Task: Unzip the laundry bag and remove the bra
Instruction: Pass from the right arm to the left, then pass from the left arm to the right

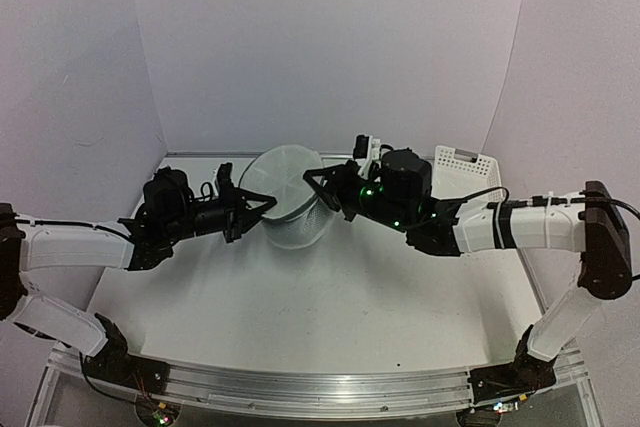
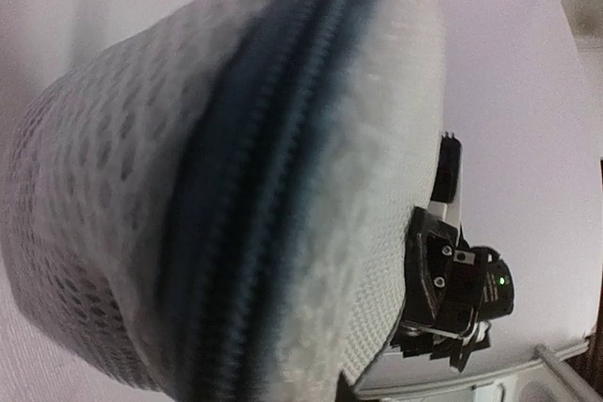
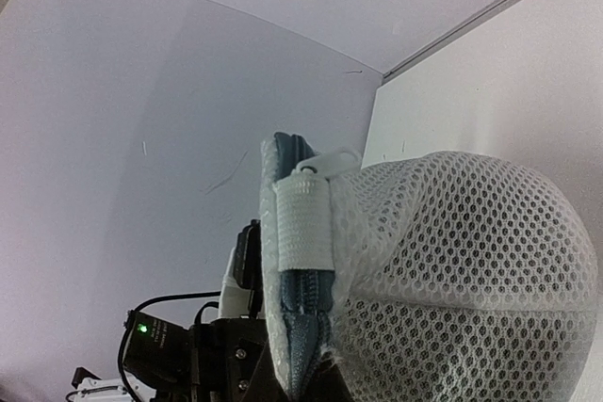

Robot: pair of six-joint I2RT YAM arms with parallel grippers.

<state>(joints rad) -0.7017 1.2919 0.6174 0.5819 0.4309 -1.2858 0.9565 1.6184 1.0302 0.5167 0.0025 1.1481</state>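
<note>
1. The laundry bag [image 1: 288, 197] is held tilted in the air above the surface [image 1: 300, 317], near the back wall. Broad bare surface lies between it and the arm bases.
2. A white slotted basket [image 1: 462, 162] stands in the rear right corner, well apart from the bag.
3. The left hand [image 1: 265, 205] meets the bag's left rim. Whether it is clamped there, I cannot tell.
4. The right hand [image 1: 315, 185] is pinched together on the bag's right rim, along the zipper seam [image 3: 300, 327].
</note>
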